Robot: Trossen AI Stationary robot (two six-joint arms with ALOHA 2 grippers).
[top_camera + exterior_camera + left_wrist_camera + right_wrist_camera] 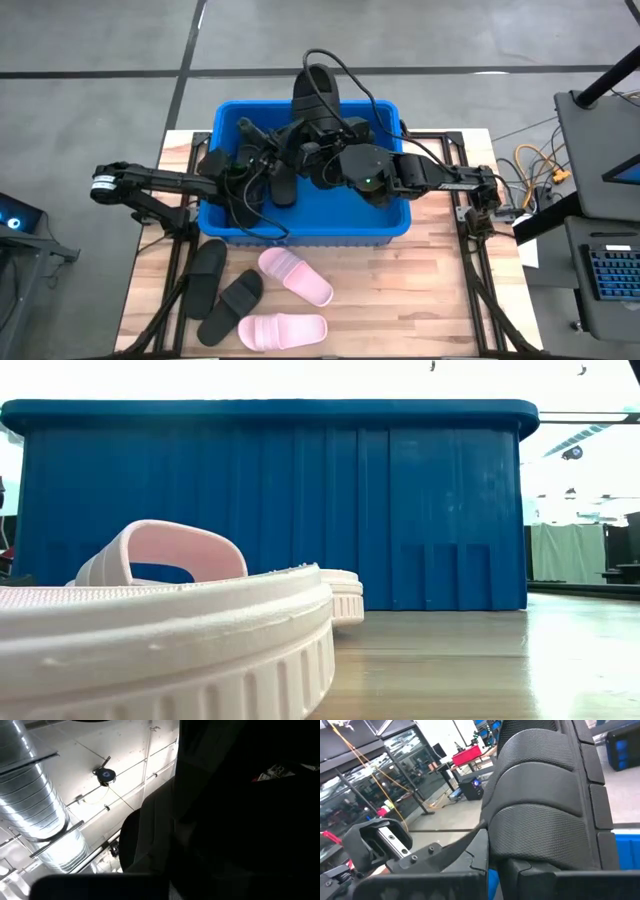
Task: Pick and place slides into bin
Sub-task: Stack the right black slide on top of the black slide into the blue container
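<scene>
A: High view first – how much of the bin (390,225) can you actually see inside?
B: Not much. Both arms crowd over it, so most of its floor is hidden. It's a big bright blue tub with a thick rim, sitting on a pale wood table (400,310).
A: And in it?
B: One black slide (318,95) stands up over the far rim, sole textured, a wide strap across it. A second black slide (284,185) lies lower, beside the left gripper (262,150).
A: The jaws?
B: The right gripper (310,140) is clenched on the upright slide – the right wrist view is filled by its dimpled strap (545,785). The left gripper's fingers are lost among dark shapes; I cannot tell whether they grip anything, and the left wrist view is about half black.
A: Outside the bin?
B: Four more on the table: two black ones (208,275) and two pale pink ones (296,276). In the low view a pink slide (160,630) blocks the foreground, its edge ribbed, with the bin's wall (400,510) behind.
</scene>
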